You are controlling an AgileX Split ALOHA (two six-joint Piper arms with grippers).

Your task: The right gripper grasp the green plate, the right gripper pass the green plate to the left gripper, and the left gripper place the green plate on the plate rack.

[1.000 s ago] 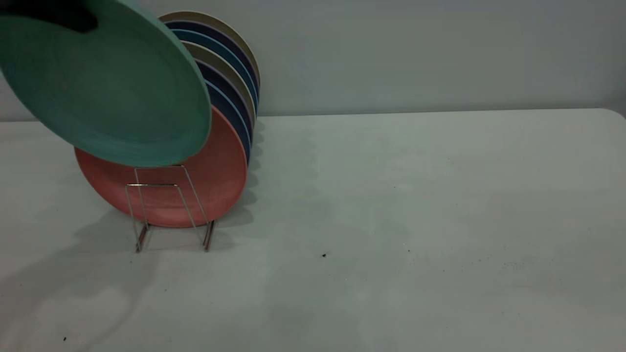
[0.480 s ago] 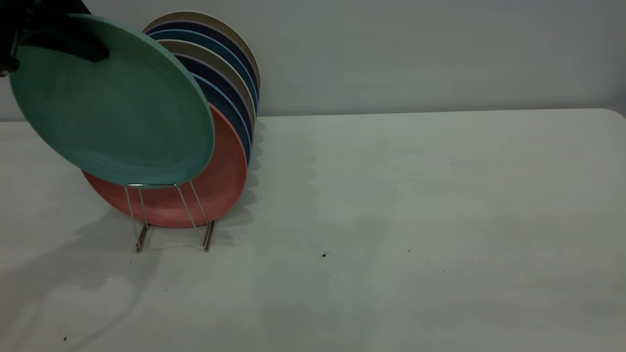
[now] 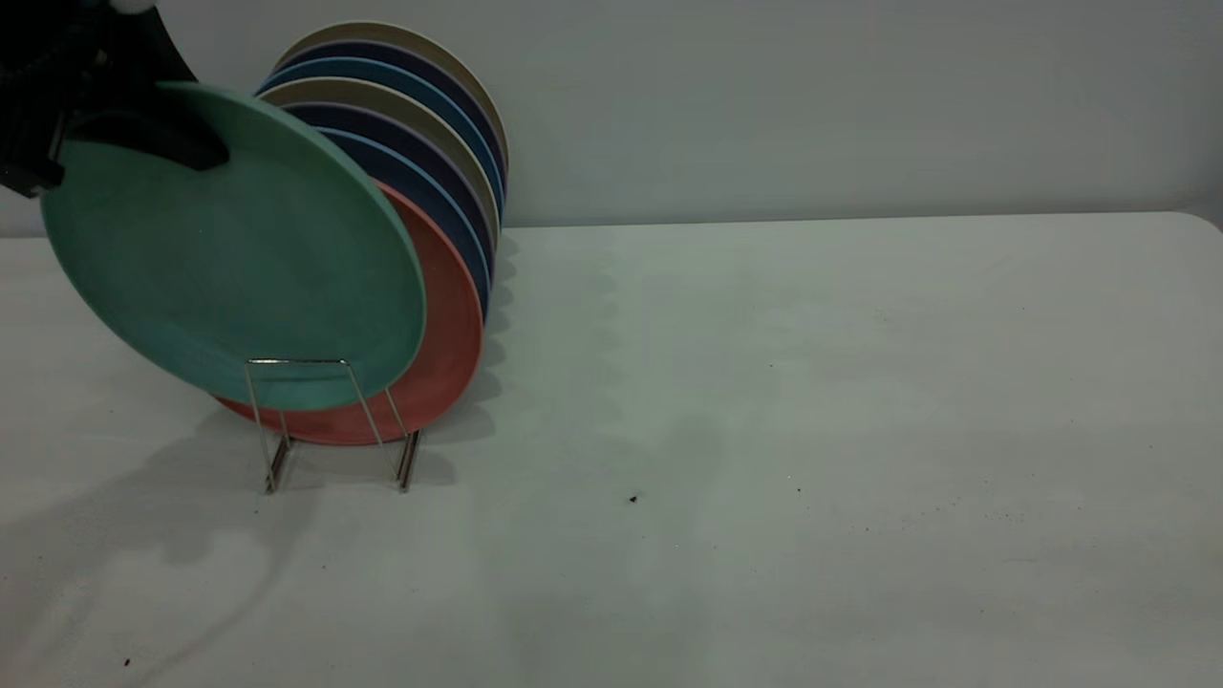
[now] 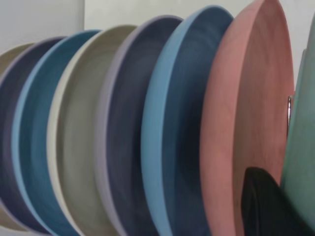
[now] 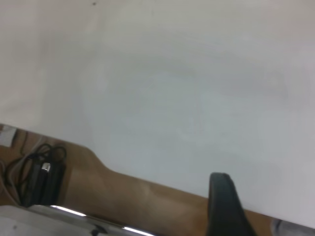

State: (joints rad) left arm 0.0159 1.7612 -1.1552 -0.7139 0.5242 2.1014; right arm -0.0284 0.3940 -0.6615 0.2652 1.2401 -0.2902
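On white table [image 3: 812,382], plate rack [image 3: 330,420] stands.

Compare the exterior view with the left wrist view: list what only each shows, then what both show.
Only the exterior view shows the plate rack's feet and the empty table to the right. Only the left wrist view shows the gaps between the racked plates edge-on. Both show part of the plate rack, the table, the left end effector gripping the green plate, the salmon-pink plate just behind it, and the blue, purple and beige plates beyond.

Dim even light, soft shadows leftward, blurry wrist views
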